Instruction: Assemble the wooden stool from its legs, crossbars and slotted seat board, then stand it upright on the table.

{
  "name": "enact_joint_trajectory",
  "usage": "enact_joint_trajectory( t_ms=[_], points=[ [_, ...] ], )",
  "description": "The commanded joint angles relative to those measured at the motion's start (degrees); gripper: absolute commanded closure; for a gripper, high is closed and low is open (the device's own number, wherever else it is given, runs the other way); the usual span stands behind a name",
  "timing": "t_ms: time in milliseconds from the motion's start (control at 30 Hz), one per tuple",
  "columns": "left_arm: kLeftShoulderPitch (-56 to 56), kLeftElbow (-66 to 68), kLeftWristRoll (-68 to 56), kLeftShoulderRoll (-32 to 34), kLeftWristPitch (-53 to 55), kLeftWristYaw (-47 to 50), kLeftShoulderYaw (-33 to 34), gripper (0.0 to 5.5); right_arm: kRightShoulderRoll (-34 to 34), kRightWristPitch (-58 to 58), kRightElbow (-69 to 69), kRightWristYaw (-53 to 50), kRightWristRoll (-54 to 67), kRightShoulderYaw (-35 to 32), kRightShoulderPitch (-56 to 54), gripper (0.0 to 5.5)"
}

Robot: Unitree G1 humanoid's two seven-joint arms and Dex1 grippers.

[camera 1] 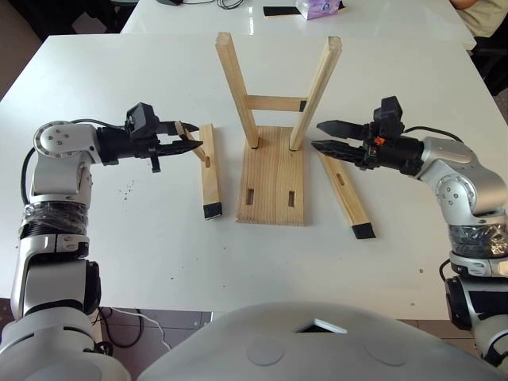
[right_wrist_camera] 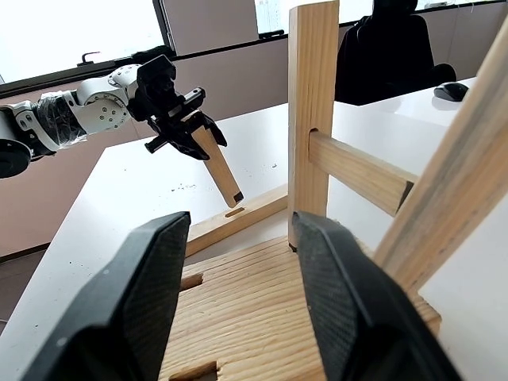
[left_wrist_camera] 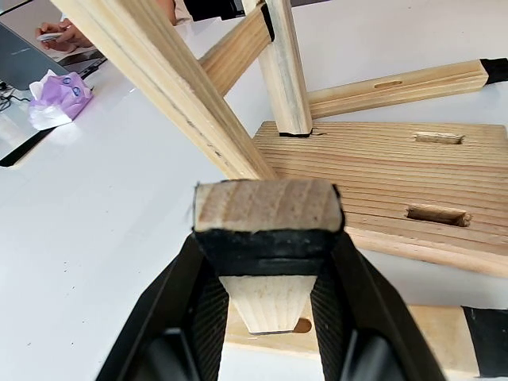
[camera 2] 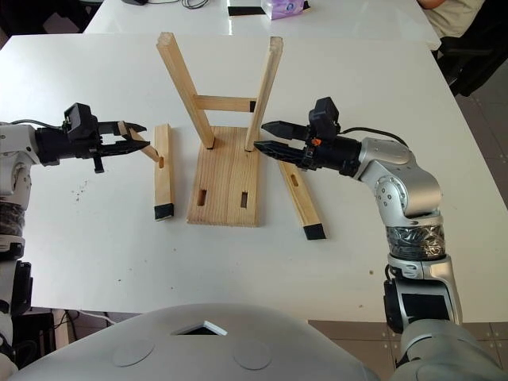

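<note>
While the stool sits half built, you have the seat board [camera 1: 270, 190] lying flat mid-table, long axis near to far. Two empty slots show at its near end.

- Two legs: left standing leg [camera 1: 236, 87] and right standing leg [camera 1: 316, 91] rise from the far pair of slots, free ends up. A fitted crossbar [camera 1: 274, 103] joins them, running left to right.
- Left loose leg [camera 1: 209, 171]: flat on the table [camera 1: 119, 230] just left of the board, long axis near to far, black-capped end nearest you.
- Right loose leg [camera 1: 345, 194]: flat just right of the board, slanted, capped end near and out to the right.
- Your left gripper [camera 1: 190, 136] is clamped on a loose crossbar [right_wrist_camera: 221, 167], held over the far part of the left loose leg. The bar tilts, lower end pointing down and right at that leg's slot.
- Your right gripper [camera 1: 317, 135] is part open and holds nothing. It hangs just right of the right standing leg's foot, fingertips pointing left and apart from the wood.

View differences:
- Left wrist view looks down the held bar's end grain, with the black fingers [left_wrist_camera: 198, 302] pinching both sides.
- Right wrist view gives the bar side-on, with its lower end close over the slot. You cannot tell contact from it.
- Head views show the full layout and both loose legs. A tissue pack [camera 1: 321, 8] lies on the far table.
</note>
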Motion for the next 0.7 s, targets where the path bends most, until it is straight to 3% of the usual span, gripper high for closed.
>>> enact_joint_trajectory(
  t_ms=[33,500,700],
  points=[
    [-0.1,0.0,1.0,-0.1,-0.6,-0.7,-0.9,4.2,0.4,-0.4,-0.2,0.1,-0.4,0.4,-0.7,3.13],
    [1.2,3.1,3.1,0.3,-2.0,-4.5,-4.1,4.2,1.1,-0.5,-1.0,-0.7,-0.4,0.5,0.4,3.13],
    [2.0,0.7,0.9,1.2,3.0,-6.3,-4.3,4.2,1.4,-0.4,-1.8,-1.4,-0.3,0.3,1.3,3.13]
  ],
)
